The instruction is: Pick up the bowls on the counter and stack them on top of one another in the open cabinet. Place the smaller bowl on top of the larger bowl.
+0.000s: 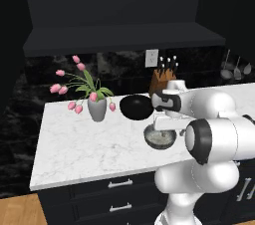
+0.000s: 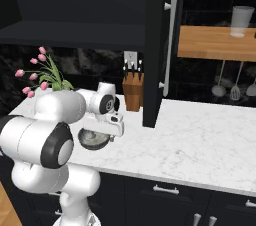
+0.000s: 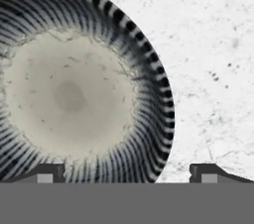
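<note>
The smaller bowl (image 3: pixel 69 94), grey with a pale speckled inside and a striped wall, sits on the white marble counter (image 3: pixel 208 44). My gripper (image 3: pixel 129 174) hangs open just above it, one fingertip over the bowl's inside and the other (image 3: pixel 208 172) outside its rim. In the left base view the smaller bowl (image 1: pixel 159 138) lies under my hand, and the larger bowl (image 1: pixel 136 107), glossy black, stands just behind it. The right base view has the smaller bowl (image 2: pixel 94 139) below my hand. The dark cabinet (image 1: pixel 124 37) with its flat shelf is above the counter.
A grey vase of pink tulips (image 1: pixel 97 109) stands left of the black bowl. A knife block (image 1: pixel 162 80) is at the back wall. The cabinet's open door (image 2: pixel 160 45) hangs over the counter (image 2: pixel 200 140) to my right. Dark drawers (image 1: pixel 119 184) run below.
</note>
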Available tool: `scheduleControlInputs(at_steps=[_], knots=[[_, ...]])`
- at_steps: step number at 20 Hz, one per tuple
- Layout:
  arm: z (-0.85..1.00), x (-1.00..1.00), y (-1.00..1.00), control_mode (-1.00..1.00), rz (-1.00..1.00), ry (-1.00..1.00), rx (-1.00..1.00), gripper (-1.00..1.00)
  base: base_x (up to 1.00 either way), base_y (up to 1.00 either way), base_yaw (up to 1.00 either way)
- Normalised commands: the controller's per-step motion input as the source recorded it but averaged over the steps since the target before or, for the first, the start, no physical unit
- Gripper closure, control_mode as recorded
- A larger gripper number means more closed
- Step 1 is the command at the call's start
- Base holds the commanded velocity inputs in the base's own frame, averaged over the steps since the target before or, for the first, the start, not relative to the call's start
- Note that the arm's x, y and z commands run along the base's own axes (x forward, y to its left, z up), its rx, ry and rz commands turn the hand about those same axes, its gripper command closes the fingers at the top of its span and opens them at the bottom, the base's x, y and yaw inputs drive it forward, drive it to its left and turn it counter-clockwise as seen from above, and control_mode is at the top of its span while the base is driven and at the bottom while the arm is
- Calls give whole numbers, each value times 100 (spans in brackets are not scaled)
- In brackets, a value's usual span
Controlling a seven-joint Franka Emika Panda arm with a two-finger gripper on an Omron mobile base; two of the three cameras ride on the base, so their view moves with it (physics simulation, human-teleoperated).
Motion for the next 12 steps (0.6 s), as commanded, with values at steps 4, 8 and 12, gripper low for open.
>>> scheduleControlInputs(at_steps=[4, 8, 12], knots=[[-37, 0, 0, -100, -2, 0, 0, -100, 0, 0, 0], [-50, 0, 0, -100, -1, 0, 0, -100, 0, 0, 0], [-4, 0, 0, -100, 0, 0, 0, -100, 0, 0, 0]])
